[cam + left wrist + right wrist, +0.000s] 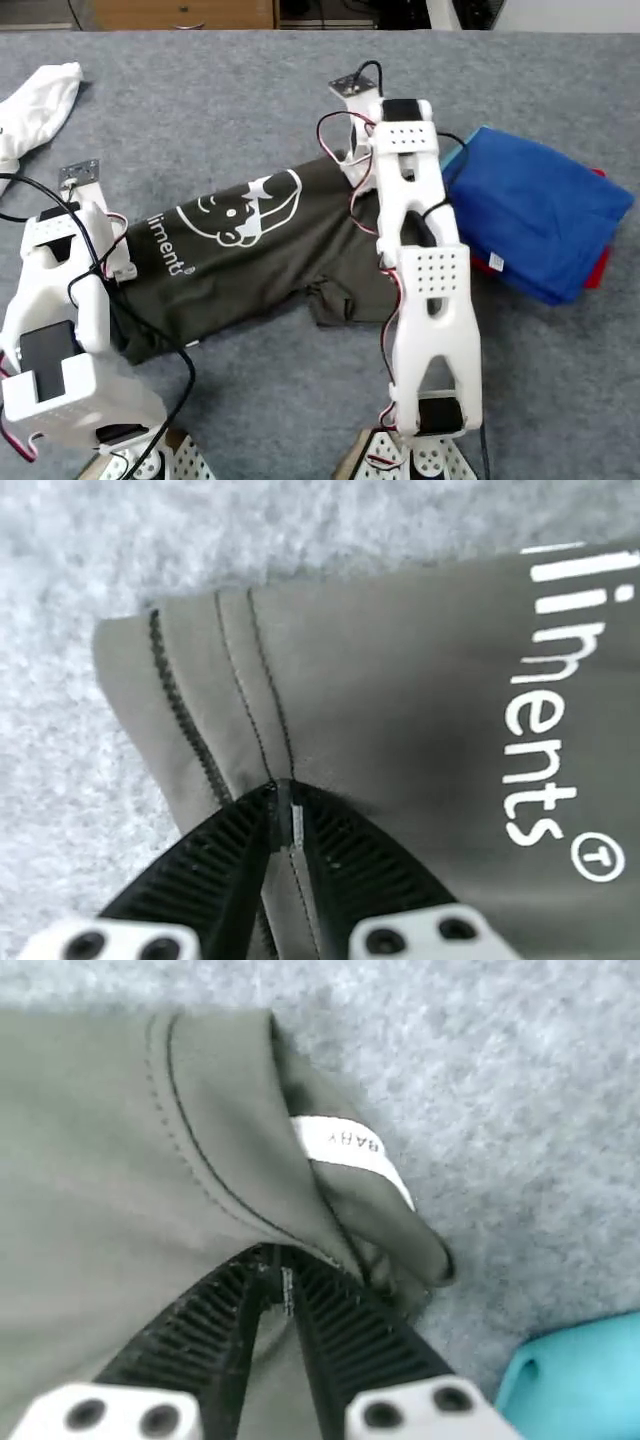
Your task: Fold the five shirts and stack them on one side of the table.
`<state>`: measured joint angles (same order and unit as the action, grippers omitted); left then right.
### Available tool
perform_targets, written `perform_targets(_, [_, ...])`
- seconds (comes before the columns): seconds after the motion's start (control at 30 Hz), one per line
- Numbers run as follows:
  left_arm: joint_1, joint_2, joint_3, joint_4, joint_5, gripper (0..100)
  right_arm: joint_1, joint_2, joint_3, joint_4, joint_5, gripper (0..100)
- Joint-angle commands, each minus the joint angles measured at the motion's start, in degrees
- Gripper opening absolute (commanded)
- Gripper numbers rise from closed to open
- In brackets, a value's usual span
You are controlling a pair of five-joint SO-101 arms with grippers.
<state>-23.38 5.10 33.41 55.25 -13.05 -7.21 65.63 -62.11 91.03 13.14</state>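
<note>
A dark olive shirt (250,250) with a white print lies spread across the middle of the grey table. My left gripper (283,815) is shut on its stitched hem at the shirt's left end, where the left arm (70,300) stands. My right gripper (282,1278) is shut on the shirt's collar edge beside a white label (350,1150), at the shirt's far right end under the right arm (420,250). A folded blue shirt (540,210) tops a stack at the right, with red (600,265) and light blue (575,1380) layers under it. A white shirt (35,105) lies crumpled at the far left.
Grey felt covers the table (560,380). Cables run along both arms. A wooden cabinet (180,14) stands beyond the far edge. Open felt lies in front of the shirt and at the back middle.
</note>
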Motion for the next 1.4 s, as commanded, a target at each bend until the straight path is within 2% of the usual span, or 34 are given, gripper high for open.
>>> perform_targets(0.0, [0.3, 0.3, -2.7, -2.5, -2.3, 2, 3.7, 4.2, -10.0, 3.9, 1.7, 0.5])
perform_targets(0.17, [-0.3, -0.1, -8.4, -1.4, -2.2, 2, 1.8, 5.8, -23.8, 11.3, 3.8, 0.5])
perform_targets(0.33, [-0.4, -0.2, -23.6, 11.3, -2.2, 2, 1.5, 2.5, -26.4, 11.4, 3.7, 0.4])
perform_targets(0.57, [0.1, -0.2, -36.7, 24.4, -2.2, 2, 1.8, -13.8, -10.0, 11.4, 3.8, 0.4])
perform_targets(0.73, [0.1, -1.8, -35.5, 28.9, -2.2, 2, 1.4, -32.0, 17.0, 11.4, 5.8, 0.4])
perform_targets(0.87, [0.3, -11.5, -22.5, 24.2, -2.2, 2, 0.2, -47.4, 41.5, 9.1, 7.1, 0.4])
perform_targets(1.03, [0.0, -29.5, 1.6, 10.9, -2.2, 2, -2.8, -63.3, 66.2, 0.3, 7.3, 0.4])
perform_targets(1.13, [-0.2, -33.4, 12.0, 4.0, -0.5, 2, -7.2, -67.4, 77.7, -5.4, 6.6, 0.4])
perform_targets(1.2, [-0.3, -32.9, 14.9, 2.6, 2.2, 2, -10.9, -67.4, 82.2, -9.3, 3.3, 0.4])
perform_targets(1.37, [-0.4, -29.1, 15.3, 1.0, 2.5, 2, -16.1, -62.5, 86.5, -15.9, -1.3, 0.4])
